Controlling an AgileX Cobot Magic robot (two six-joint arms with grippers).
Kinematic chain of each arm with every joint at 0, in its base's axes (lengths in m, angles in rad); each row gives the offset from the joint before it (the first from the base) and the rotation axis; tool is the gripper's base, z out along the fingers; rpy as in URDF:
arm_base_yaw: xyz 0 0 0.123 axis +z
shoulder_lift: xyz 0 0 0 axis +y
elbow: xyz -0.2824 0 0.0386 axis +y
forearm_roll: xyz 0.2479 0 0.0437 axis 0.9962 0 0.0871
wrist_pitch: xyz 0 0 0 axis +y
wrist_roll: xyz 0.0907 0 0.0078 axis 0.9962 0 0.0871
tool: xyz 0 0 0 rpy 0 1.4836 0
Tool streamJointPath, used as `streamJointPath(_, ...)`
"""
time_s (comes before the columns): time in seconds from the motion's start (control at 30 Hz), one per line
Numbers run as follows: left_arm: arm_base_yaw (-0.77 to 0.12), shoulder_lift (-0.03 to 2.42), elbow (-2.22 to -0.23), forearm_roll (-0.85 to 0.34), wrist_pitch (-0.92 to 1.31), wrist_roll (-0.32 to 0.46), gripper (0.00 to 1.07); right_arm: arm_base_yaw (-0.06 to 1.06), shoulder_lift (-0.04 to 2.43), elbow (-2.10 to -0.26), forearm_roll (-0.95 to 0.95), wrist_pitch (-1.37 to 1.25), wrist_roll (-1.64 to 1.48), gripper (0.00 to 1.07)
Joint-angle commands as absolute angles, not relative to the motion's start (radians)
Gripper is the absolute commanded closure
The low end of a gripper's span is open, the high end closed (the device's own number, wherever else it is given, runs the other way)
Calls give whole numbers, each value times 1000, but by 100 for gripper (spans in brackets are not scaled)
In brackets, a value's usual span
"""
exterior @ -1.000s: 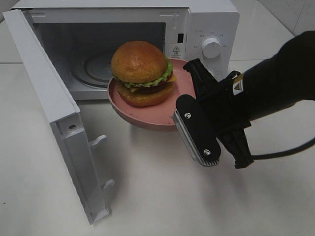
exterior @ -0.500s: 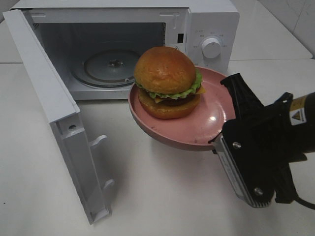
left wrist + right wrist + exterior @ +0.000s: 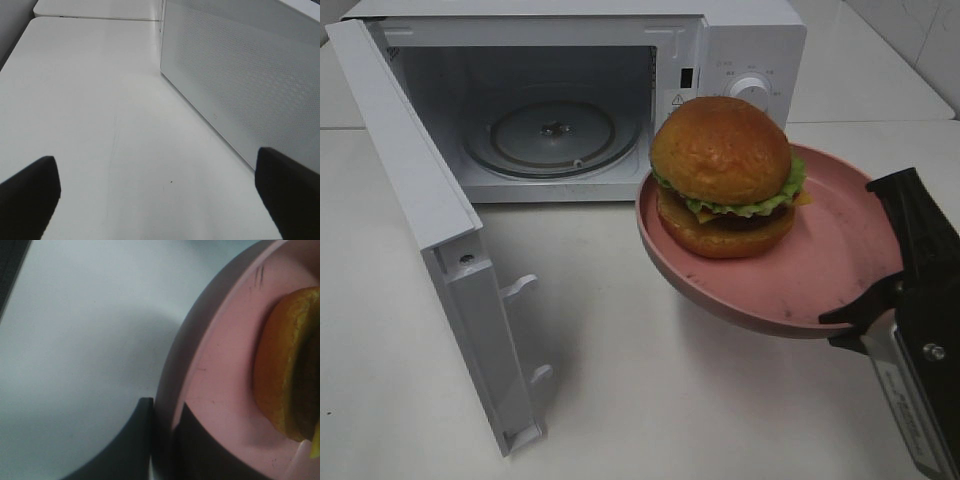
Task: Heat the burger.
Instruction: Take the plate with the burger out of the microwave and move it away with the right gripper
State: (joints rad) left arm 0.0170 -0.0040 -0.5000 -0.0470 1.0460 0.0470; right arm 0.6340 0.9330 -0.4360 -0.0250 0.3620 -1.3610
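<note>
The burger (image 3: 723,175), with a glossy brown bun and a green lettuce edge, sits on a pink plate (image 3: 820,270). The plate hangs tilted above the table in front of the microwave's control panel. My right gripper (image 3: 882,300) is shut on the plate's near right rim. The right wrist view shows its dark fingers (image 3: 142,440) clamping the plate's rim (image 3: 170,390), with the burger (image 3: 282,370) just beyond. In the left wrist view my left gripper (image 3: 157,187) is open over bare table with nothing between its fingers. It is out of the exterior high view.
The white microwave (image 3: 750,40) stands at the back with its door (image 3: 430,230) swung wide to the left. Its glass turntable (image 3: 550,135) carries nothing. The door's outer face (image 3: 240,85) stands close beside my left gripper. White table (image 3: 650,400) lies in front.
My right gripper has carried the plate and burger to the right and toward the front, away from the microwave's opening. The turntable is now in full view. The left gripper has not moved.
</note>
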Motion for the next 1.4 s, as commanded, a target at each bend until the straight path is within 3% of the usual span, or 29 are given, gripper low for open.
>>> streamJointPath(0.03, 17, -30, -497, -53, 1037, 46, 9, 630, 884, -440, -102, 347, -1277, 106)
streamJointPath(0.3, 17, -30, -497, -53, 1037, 46, 9, 630, 843, -440, -451, 460, -847, 106)
streamJointPath(0.57, 17, -30, -497, -53, 1037, 46, 9, 630, 843, -440, -681, 550, -519, 106)
streamJointPath(1.4, 17, -30, -497, -53, 1037, 46, 9, 630, 849, -440, -829, 905, 47, 104)
